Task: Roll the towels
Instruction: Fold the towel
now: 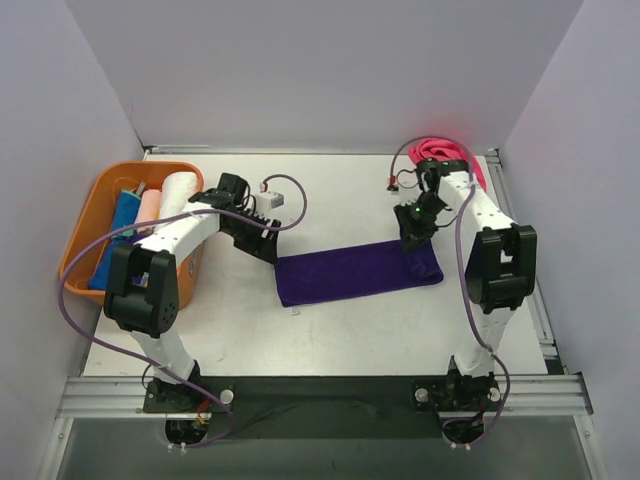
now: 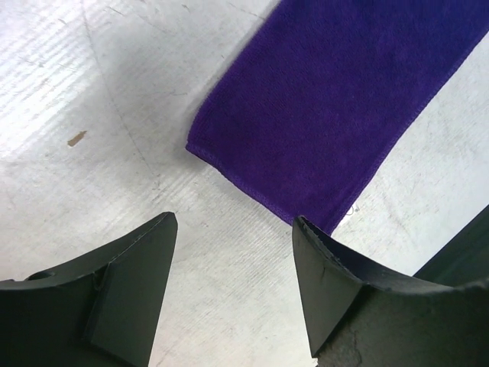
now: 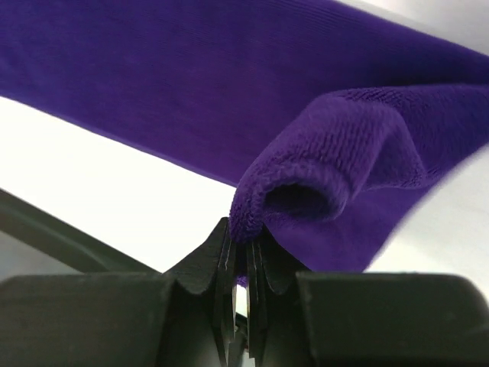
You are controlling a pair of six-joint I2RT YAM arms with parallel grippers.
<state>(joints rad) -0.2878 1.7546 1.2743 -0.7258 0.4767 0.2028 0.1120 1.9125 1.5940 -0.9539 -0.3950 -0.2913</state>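
Observation:
A dark purple towel (image 1: 355, 272) lies folded into a long flat strip across the middle of the table. My right gripper (image 1: 414, 243) is shut on its right end, pinching a curled fold of the purple cloth (image 3: 321, 168) between the fingertips. My left gripper (image 1: 266, 250) is open and empty just left of the strip's left end; in the left wrist view the towel's corner (image 2: 336, 115) lies beyond the spread fingers (image 2: 145, 260). A hot pink towel (image 1: 445, 152) lies bunched at the back right.
An orange plastic basket (image 1: 95, 205) stands at the left and holds rolled towels: a white one (image 1: 178, 192), a pale pink one (image 1: 149, 206) and a blue one (image 1: 122, 215). White walls enclose the table on three sides.

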